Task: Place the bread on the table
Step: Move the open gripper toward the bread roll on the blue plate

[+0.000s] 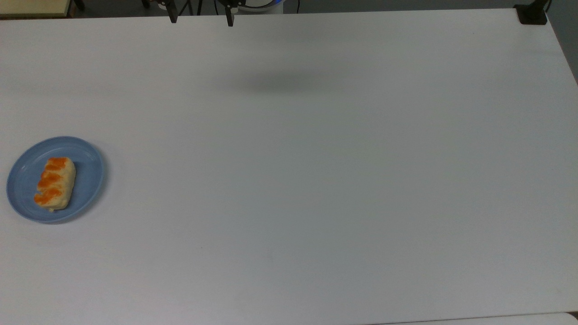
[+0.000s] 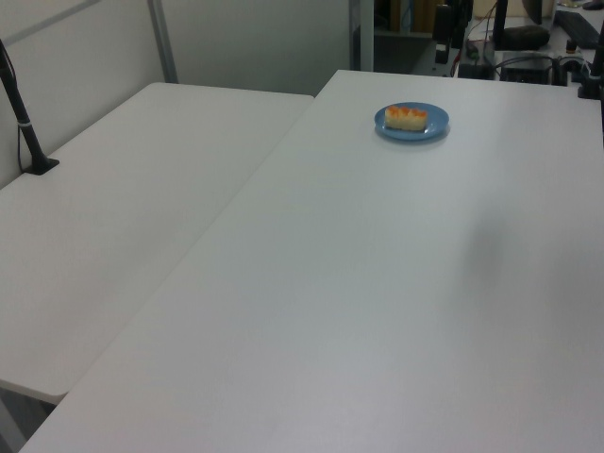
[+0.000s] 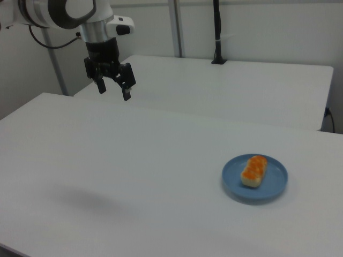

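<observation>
The blue plate (image 3: 255, 179) rests on the white desk (image 3: 134, 160), near the top view's left edge, and contains the bread (image 3: 254, 171). The bread lies flat inside the plate rim with its orange-glazed bumps facing up; it is the plate's sole content and does not touch the desk surface. In the right view, the hand (image 3: 113, 89) hangs above the far side of the desk, well apart from the plate, with its fingers spread wide and nothing between them. A soft shadow (image 1: 289, 83) lies on the desk. Beyond the desk stands a second white table (image 3: 230, 85), carrying a black pole (image 3: 217, 32).
</observation>
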You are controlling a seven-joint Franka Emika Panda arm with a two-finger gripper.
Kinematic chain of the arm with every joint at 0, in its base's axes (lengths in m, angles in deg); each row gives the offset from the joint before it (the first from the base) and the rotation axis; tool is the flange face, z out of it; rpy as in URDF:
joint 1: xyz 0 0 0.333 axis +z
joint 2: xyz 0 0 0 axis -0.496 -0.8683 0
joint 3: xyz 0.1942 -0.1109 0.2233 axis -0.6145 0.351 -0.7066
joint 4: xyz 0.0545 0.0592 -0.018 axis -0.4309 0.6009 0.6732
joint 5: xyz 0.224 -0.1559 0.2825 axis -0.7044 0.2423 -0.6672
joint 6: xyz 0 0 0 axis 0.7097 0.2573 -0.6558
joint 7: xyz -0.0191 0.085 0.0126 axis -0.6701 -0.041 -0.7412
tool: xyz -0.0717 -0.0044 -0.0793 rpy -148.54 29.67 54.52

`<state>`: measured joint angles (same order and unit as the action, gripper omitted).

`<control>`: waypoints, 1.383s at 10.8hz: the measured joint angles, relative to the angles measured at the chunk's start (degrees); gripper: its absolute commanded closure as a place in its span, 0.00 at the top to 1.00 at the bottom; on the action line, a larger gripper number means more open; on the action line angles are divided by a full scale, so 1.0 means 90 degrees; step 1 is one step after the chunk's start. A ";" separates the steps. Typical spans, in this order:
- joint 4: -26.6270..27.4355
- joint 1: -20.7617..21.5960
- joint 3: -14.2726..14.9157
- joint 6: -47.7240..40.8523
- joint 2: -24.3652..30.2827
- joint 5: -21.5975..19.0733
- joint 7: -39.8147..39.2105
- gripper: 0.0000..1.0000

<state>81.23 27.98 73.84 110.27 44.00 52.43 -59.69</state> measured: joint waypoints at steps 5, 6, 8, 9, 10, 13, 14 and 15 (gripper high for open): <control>0.0000 -0.0145 0.0076 0.0000 0.0000 0.0000 -0.0050 1.00; 0.0000 -0.0144 0.0076 0.0000 0.0000 0.0000 -0.0056 1.00; 0.0000 -0.0144 0.0076 0.0000 0.0000 0.0004 -0.0071 1.00; 0.0000 -0.0149 0.0077 0.0000 -0.0001 0.0056 -0.0075 1.00; 0.0009 -0.0187 0.0078 0.0000 -0.0025 0.0162 -0.0079 1.00; -0.0021 -0.0617 0.0078 0.0280 -0.0501 0.0675 -0.0459 1.00; -0.0033 -0.0786 0.0079 0.0767 -0.0740 0.0771 -0.0530 1.00; -0.0041 -0.0998 0.0080 0.1357 -0.0950 0.0811 -0.0586 1.00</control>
<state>80.87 19.00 74.56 122.49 35.44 59.73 -64.96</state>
